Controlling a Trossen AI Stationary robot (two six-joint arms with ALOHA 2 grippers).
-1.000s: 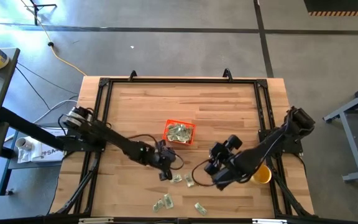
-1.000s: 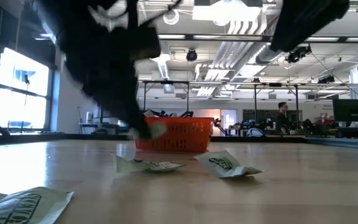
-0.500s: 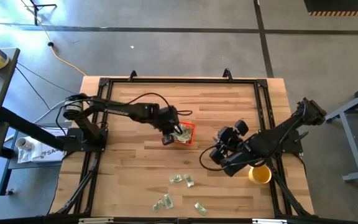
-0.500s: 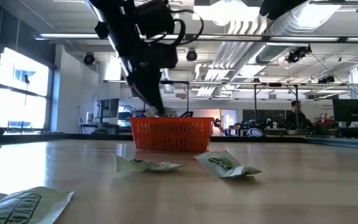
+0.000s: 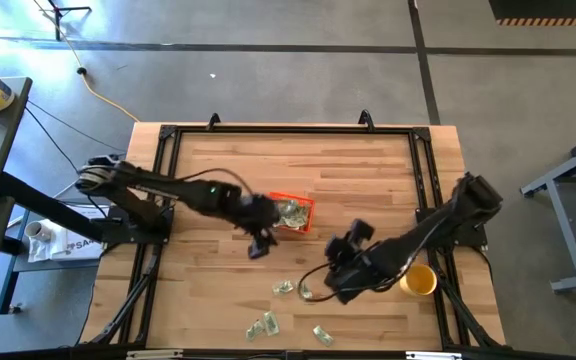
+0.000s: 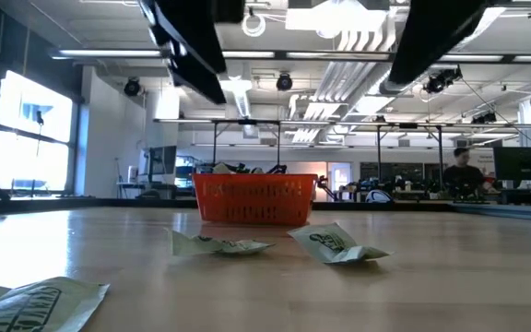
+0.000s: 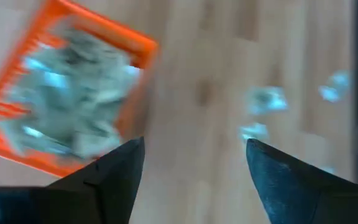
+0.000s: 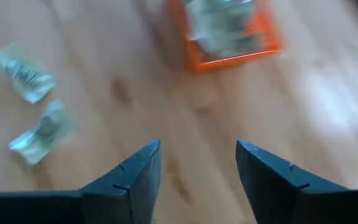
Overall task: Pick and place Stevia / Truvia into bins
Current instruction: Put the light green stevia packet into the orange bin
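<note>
We see the left gripper (image 5: 259,243) has drawn back from over the orange bin (image 5: 290,213) to its near-left side, fingers apart and empty; the right gripper (image 5: 335,283) has swung nearer, beside the loose sachets (image 5: 294,289).

Small square orange-red bin (image 5: 290,213) near table centre, upright, heaped with pale green-white sachets (image 5: 288,212). Five loose sachets (image 5: 262,325) flat on wood, well apart from bin, toward front edge.
</note>
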